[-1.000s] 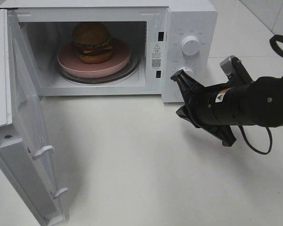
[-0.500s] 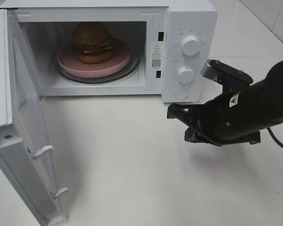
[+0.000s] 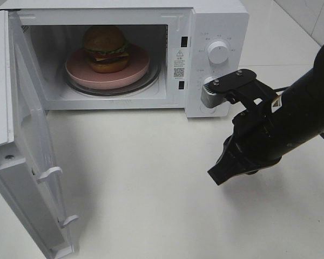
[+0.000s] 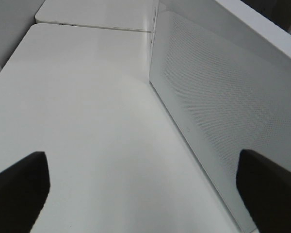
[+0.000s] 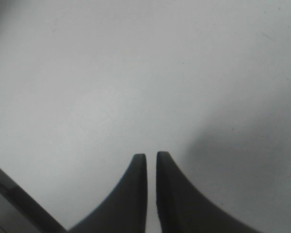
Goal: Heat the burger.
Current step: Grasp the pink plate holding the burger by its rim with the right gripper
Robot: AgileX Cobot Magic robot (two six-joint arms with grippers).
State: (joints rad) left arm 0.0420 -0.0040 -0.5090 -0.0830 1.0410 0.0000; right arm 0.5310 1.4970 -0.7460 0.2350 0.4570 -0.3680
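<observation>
With the burger inside the microwave, the empty, near-closed right pincer before it should press the door squarely shut.

A: What does everything stand on?

B: A plain white worktop, smooth and matte. It fills about half the high view.

A: Is any of the room visible past it?

B: A little. At the far right corner there is a white tiled surface with thin grey grout lines. I can't tell whether it is wall or floor.

A: And on the left side?

B: The left wrist view shows the worktop ending in a rounded corner. A second white slab sits just beyond a narrow seam, and a pale grey surface rises beside them.

A: What about the light?

B: It is even and diffuse. The shadows on the worktop are soft-edged and grey, with no hard glare.
</observation>
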